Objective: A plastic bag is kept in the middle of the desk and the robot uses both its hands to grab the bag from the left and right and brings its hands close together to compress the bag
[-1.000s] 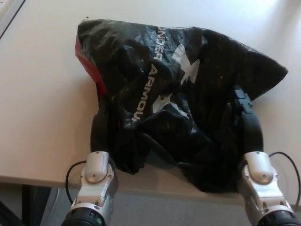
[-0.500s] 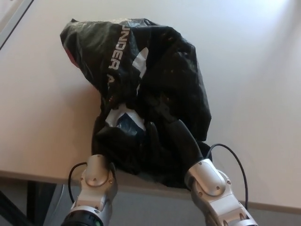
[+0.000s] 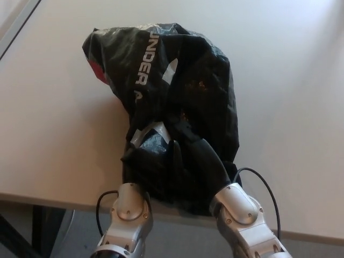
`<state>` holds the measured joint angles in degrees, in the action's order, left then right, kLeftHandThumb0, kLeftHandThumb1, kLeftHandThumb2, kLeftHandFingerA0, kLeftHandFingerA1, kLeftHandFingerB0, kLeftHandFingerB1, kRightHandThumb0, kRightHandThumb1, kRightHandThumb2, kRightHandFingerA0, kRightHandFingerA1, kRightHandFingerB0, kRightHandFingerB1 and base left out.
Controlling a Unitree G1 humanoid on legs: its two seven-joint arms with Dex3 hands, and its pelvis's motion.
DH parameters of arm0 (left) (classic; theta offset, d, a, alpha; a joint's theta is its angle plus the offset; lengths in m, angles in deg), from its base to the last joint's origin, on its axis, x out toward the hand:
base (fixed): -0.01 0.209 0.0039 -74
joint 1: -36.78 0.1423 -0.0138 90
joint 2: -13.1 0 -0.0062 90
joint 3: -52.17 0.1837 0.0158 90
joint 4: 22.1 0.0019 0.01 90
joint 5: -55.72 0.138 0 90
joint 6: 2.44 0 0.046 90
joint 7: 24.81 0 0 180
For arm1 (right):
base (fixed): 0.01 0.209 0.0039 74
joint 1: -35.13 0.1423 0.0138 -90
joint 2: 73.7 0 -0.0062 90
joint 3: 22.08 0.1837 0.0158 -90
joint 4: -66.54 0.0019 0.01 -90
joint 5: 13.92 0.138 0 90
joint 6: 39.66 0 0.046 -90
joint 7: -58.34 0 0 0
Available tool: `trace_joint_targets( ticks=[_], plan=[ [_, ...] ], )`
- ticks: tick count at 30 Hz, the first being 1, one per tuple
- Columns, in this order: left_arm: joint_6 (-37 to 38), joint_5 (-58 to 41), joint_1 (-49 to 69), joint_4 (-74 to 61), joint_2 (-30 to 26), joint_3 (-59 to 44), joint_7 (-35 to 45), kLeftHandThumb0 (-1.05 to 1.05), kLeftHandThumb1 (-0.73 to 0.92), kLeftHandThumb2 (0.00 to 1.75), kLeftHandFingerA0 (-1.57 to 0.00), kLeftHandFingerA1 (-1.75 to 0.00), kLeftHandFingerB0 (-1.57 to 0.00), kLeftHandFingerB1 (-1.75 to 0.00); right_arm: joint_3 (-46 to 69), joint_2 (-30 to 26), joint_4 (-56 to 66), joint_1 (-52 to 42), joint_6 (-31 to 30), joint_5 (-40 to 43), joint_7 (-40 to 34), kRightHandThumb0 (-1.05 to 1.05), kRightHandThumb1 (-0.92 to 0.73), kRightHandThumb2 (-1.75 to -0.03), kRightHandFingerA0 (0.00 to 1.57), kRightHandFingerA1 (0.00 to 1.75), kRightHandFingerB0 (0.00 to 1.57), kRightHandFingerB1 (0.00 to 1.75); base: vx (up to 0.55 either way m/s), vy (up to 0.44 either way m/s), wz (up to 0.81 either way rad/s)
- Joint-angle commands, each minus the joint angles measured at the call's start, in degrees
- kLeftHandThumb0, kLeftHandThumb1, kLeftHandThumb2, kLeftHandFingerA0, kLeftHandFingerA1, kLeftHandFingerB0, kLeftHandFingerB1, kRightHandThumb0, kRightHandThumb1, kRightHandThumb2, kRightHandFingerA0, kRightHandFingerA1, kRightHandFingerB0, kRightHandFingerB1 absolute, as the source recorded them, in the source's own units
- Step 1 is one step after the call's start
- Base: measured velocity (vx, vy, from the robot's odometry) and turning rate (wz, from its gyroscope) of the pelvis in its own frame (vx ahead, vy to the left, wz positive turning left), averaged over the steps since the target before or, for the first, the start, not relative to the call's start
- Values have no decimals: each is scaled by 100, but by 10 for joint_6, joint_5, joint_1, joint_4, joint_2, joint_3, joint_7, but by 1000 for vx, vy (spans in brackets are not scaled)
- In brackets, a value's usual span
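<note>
My two hands are pressed into the near end of the crumpled black plastic bag with white printed letters [image 3: 177,91], and they stand close beside each other there, just above the near edge of the pale beige desk top [image 3: 48,134]. My right hand [image 3: 198,156] is grasping the bag: its thick black fingers [image 3: 207,153] lie on top of the dark film and point away from me, with folds of plastic gathered around them. My left hand [image 3: 141,171] is almost fully buried under the wrinkled plastic, so I cannot tell how its fingers are placed; I only see that it touches the bag from the left side. Behind the hands, my silver left wrist [image 3: 131,207] and my silver right wrist [image 3: 236,207] come up from below the desk edge, and a thin black cable [image 3: 263,185] makes a loop beside the right wrist. The bag lies in the middle part of the desk, narrow and bunched where my hands squeeze it, wider and puffed at the far end. The white letters run along its upper left part, and a white patch of the print shows near the squeezed part. A small red area of the bag [image 3: 97,70] shows at its far left edge. The nearest part of the bag hangs a little over the desk edge between my wrists
</note>
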<state>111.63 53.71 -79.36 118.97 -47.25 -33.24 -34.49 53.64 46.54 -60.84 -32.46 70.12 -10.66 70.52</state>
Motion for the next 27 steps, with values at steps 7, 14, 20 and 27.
trace_joint_targets(
  ticks=[7,14,20,27],
  plan=[
    [-44,17,12,24,-19,10,30,-76,92,85,-5,-23,-12,-24,25,-12,53,-18,-35,29,41,-95,-92,-127,1,21,0,5,0,0,0],
    [25,5,37,18,-59,-10,46,-70,87,121,0,-24,-6,-25,69,-59,96,-23,-21,55,84,-94,-88,-125,0,23,0,6,0,0,0],
    [15,-14,75,-123,-151,-74,79,-74,82,112,-5,-41,-8,-35,136,-163,168,-28,-38,30,52,-93,-79,-119,7,33,8,16,0,0,0],
    [-18,-35,101,-278,-230,-120,110,-35,53,113,-1,-50,0,-48,186,-229,242,-52,-41,38,51,-91,-92,-74,11,34,11,24,0,0,0]
  ],
)
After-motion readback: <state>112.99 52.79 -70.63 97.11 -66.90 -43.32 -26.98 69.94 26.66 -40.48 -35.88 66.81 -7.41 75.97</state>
